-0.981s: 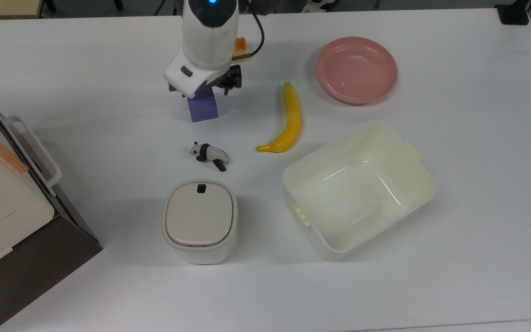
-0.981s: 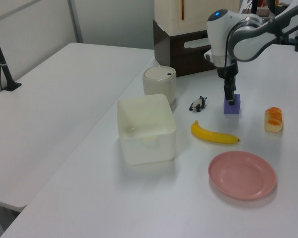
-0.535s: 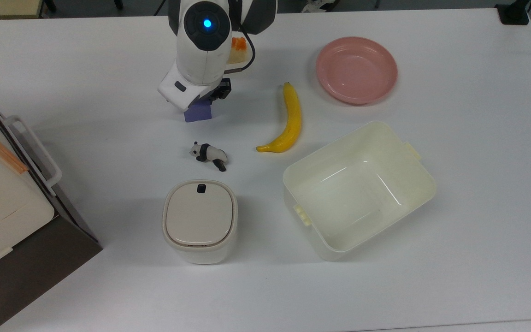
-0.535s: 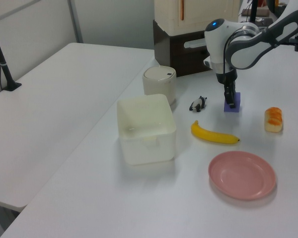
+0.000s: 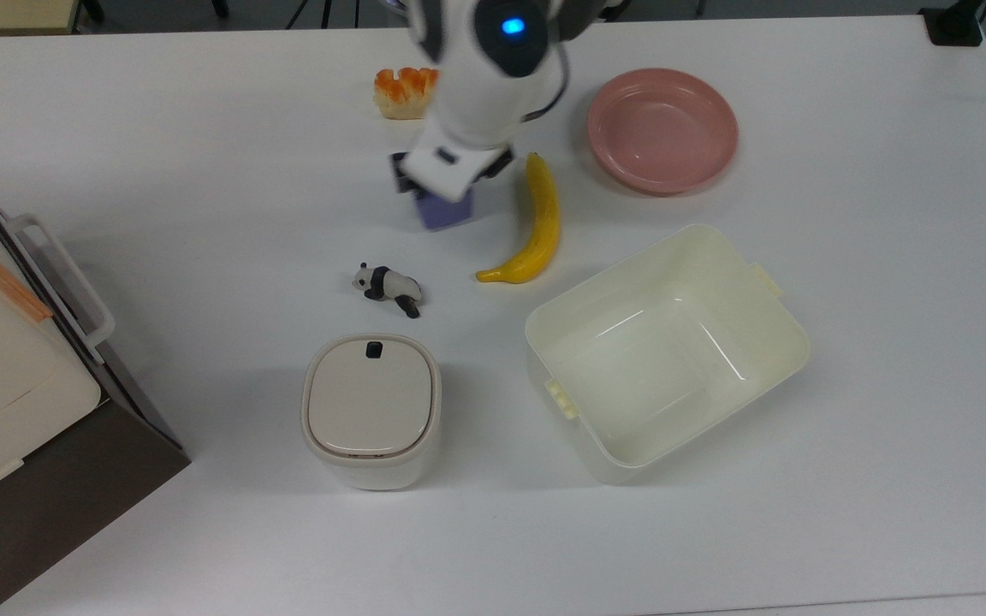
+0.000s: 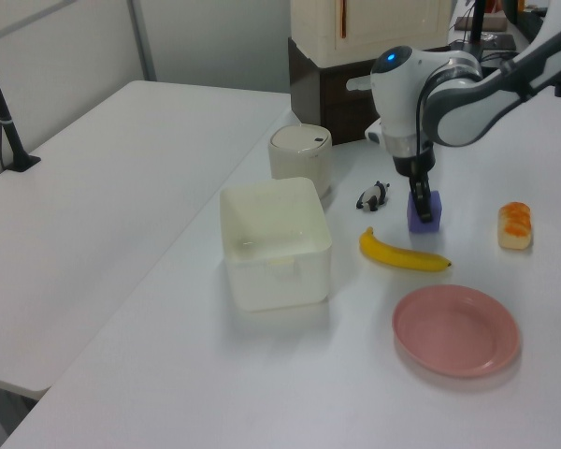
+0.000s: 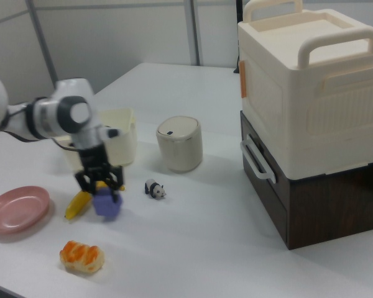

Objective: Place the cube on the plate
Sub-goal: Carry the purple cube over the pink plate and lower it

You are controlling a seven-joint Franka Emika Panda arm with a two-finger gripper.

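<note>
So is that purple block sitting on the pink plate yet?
No, the cube hangs in the claw beside the banana; the plate is bare.

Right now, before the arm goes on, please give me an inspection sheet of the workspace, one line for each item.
Surface: white table, no spills seen.
Job's things: cube held in the tool beside the banana, seemingly lifted off the table; pink plate bare, at the top view's upper right.
Clutter: banana between cube and plate; panda figure; orange-topped bread piece; cream tub, nothing inside; lidded white bin.
Grippers: tool shut on the cube.
Cables: black cable along the arm.
Surroundings: cream case on a dark cabinet at the table's edge; second white table alongside.
</note>
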